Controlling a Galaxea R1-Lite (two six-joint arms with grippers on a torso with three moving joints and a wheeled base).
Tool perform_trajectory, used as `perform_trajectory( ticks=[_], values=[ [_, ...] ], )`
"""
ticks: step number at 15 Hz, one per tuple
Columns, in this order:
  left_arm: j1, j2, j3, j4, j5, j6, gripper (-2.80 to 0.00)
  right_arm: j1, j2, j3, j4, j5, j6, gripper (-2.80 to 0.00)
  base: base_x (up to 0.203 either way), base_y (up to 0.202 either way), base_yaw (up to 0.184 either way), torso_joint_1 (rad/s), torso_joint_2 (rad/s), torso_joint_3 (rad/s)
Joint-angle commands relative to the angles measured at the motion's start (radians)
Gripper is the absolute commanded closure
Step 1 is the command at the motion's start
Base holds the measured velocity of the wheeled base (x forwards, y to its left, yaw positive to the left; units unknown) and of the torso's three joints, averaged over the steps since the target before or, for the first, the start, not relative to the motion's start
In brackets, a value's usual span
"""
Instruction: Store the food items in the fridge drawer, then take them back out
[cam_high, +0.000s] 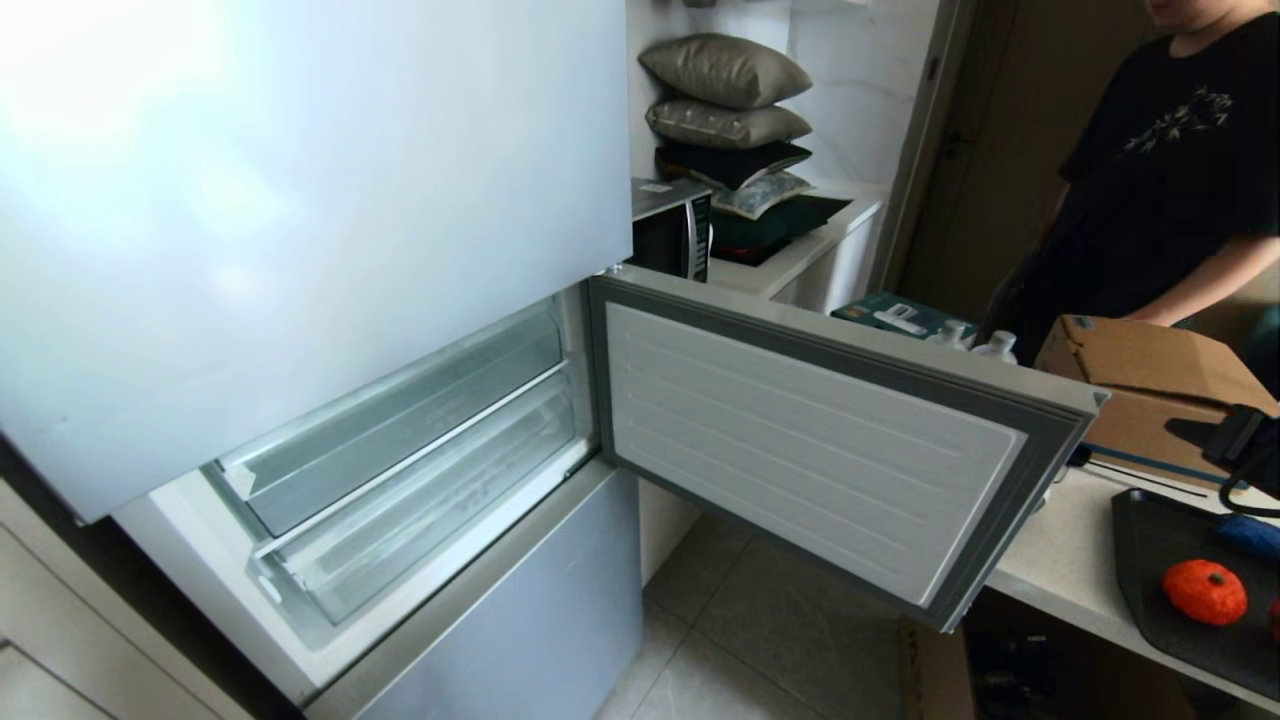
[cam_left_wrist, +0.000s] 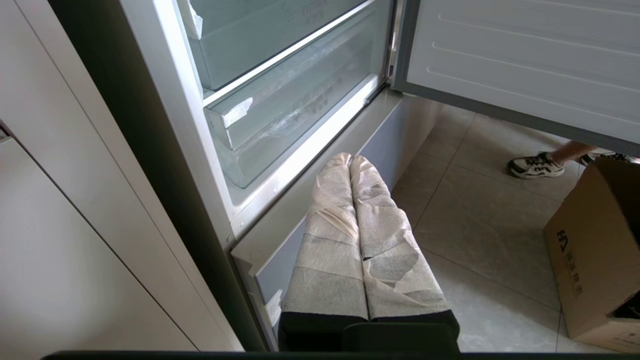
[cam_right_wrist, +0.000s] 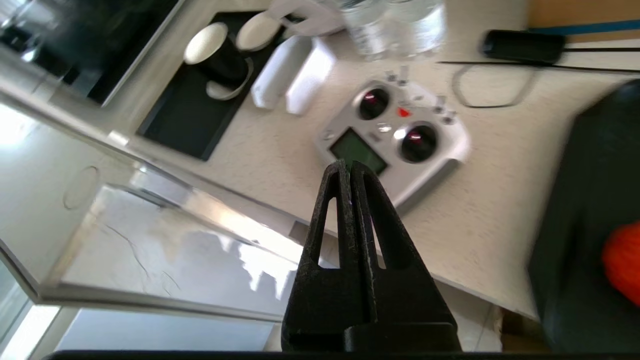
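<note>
Fridge (cam_high: 300, 200): middle door (cam_high: 820, 440) swung open to the robot's right, inner liner facing out. Fridge drawer (cam_high: 430, 510) sits pushed in beneath the upper clear bin (cam_high: 400, 420), its long axis running across the compartment, frosted front lip facing out. Counter (cam_high: 1060, 560) at right carries a dark tray (cam_high: 1150, 560). On the tray rests the orange pumpkin-like fruit (cam_high: 1205, 591), dark stem pointing up; a red sliver at the frame edge cannot be identified. Right gripper (cam_right_wrist: 350, 170) hangs above a grey remote controller (cam_right_wrist: 395, 140), jaws pressed together, empty. Left gripper (cam_left_wrist: 350, 161), wrapped fingers together, points at the fridge base.
</note>
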Motion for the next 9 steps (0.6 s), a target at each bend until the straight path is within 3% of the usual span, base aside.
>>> perform_trajectory(
  ticks=[1, 7, 9],
  values=[
    [0.0, 0.0, 0.0, 0.001, 0.0, 0.001, 0.0, 0.03, 0.061, -0.031, -0.005, 0.003, 0.001, 0.0, 0.0, 0.0, 0.0, 0.0, 0.0, 0.0],
    [0.0, 0.0, 0.0, 0.001, 0.0, 0.0, 0.0, 0.068, 0.107, -0.06, -0.007, 0.012, 0.01, 0.0, 0.0, 0.0, 0.0, 0.0, 0.0, 0.0],
    [0.0, 0.0, 0.0, -0.001, 0.0, 0.001, 0.0, 0.068, 0.133, -0.094, -0.01, 0.051, 0.007, 0.0, 0.0, 0.0, 0.0, 0.0, 0.0, 0.0]
  ],
)
